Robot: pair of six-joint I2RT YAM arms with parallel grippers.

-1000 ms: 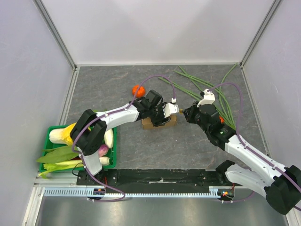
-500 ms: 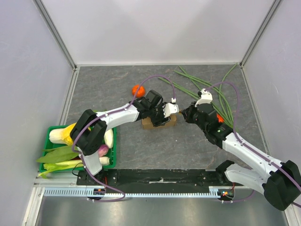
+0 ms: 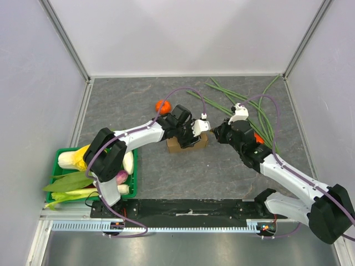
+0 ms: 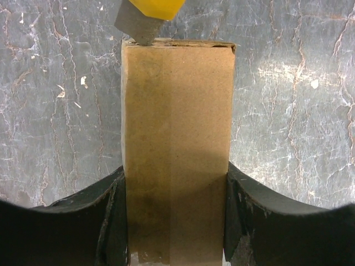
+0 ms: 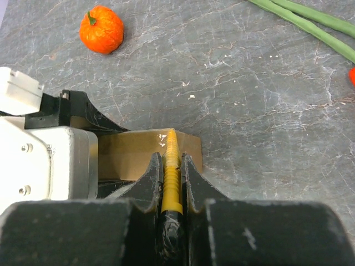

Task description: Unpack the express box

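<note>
The express box, a plain brown carton, lies on the grey table mid-view with its lid closed. My left gripper is shut on its sides; in the left wrist view the black fingers press both long sides of the box. My right gripper is shut on a yellow box cutter. The cutter's grey tip touches the top edge at the far end of the box. The right wrist view shows the box just past the cutter.
An orange pumpkin lies behind the box. Long green beans spread across the back right. A small red thing lies beside the right arm. A green crate of vegetables stands at the front left.
My right arm has shifted slightly left and back, keeping the cutter at the box's right end. The left gripper and the box have not moved.
</note>
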